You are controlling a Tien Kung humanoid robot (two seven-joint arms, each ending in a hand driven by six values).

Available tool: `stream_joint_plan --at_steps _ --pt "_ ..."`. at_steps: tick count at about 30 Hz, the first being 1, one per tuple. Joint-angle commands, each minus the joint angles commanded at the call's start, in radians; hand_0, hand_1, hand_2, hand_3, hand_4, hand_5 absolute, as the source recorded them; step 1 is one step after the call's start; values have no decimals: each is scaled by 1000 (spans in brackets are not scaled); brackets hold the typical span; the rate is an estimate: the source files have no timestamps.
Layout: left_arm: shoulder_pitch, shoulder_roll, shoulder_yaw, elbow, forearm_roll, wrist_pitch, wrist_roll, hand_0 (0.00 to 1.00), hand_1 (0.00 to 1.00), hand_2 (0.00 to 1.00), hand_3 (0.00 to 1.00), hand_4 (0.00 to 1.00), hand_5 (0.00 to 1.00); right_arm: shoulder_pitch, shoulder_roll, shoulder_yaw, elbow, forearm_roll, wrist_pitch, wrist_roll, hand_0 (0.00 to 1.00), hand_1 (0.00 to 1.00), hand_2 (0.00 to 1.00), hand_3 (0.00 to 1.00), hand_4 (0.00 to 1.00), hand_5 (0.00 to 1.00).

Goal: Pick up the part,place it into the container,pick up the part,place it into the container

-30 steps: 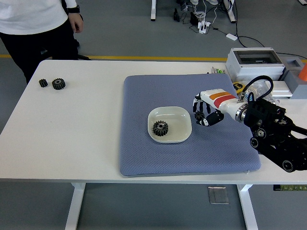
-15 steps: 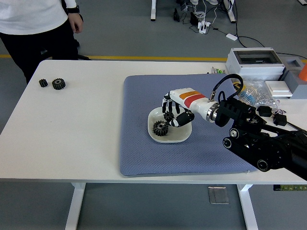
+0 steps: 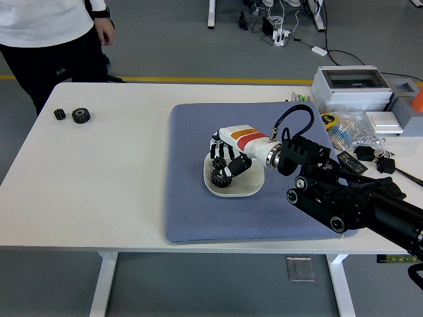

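A white bowl (image 3: 254,187) sits on the blue-grey mat (image 3: 198,211) in the middle of the table. A large black gear (image 3: 221,178) lies in the bowl's left half. My right hand (image 3: 223,160) reaches in from the right and hangs low over the bowl's left side, just above that gear. Its fingers are curled around a small black gear (image 3: 218,162), which they partly hide. Two more black gears, a small one (image 3: 59,114) and a larger one (image 3: 80,115), lie on the bare table at the far left. My left arm is out of view.
A person in a white top and black trousers (image 3: 46,39) stands at the far left corner, one hand (image 3: 104,30) hanging by the side. A grey box (image 3: 350,86), bags and cables crowd the table's right end beside my right arm.
My right hand has moved left across the mat with the small gear, from right of the bowl to over the bowl's left side, and has come close to the large gear.
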Motion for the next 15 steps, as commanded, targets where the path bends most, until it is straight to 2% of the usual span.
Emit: stream_joint_plan --at_steps 13,14,15 --pt "1 1 9 0 -1 0 2 631 592 663 559 657 571 -3 33 -24 -45 31 -4 3 175 294 395 470 845 6" --pt "1 1 9 0 -2 0 2 633 594 665 558 656 570 -3 34 -25 -48 34 -3 4 178 321 440 483 770 46" --pt "1 1 9 0 -2 0 2 633 594 665 558 656 570 -4 35 -26 -51 36 -3 5 178 321 440 483 770 46"
